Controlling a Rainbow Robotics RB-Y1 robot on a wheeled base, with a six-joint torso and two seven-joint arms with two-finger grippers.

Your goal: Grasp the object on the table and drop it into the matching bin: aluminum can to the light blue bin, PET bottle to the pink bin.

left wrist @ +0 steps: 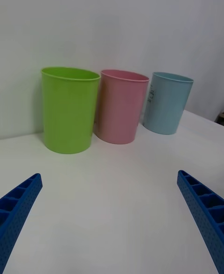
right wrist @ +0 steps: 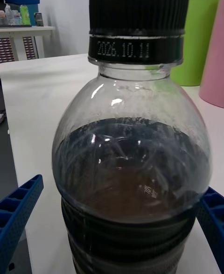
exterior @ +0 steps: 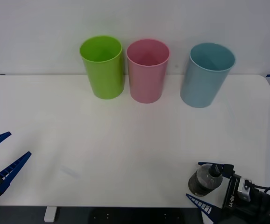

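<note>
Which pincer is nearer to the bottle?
The right. The right pincer has its fingers on both sides of the bottle at the table's near edge; the left pincer is open far across the table.

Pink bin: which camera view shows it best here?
The front view: the pink bin shows whole, open rim to base, standing on the table between the green bin and the light blue bin. The left wrist view also shows it whole, side-on. The right wrist view catches just an edge.

Glossy clear plastic bottle [right wrist: 133, 162] w/ ribbed black cap [right wrist: 137, 10]; matt white table [exterior: 125, 135].
</note>
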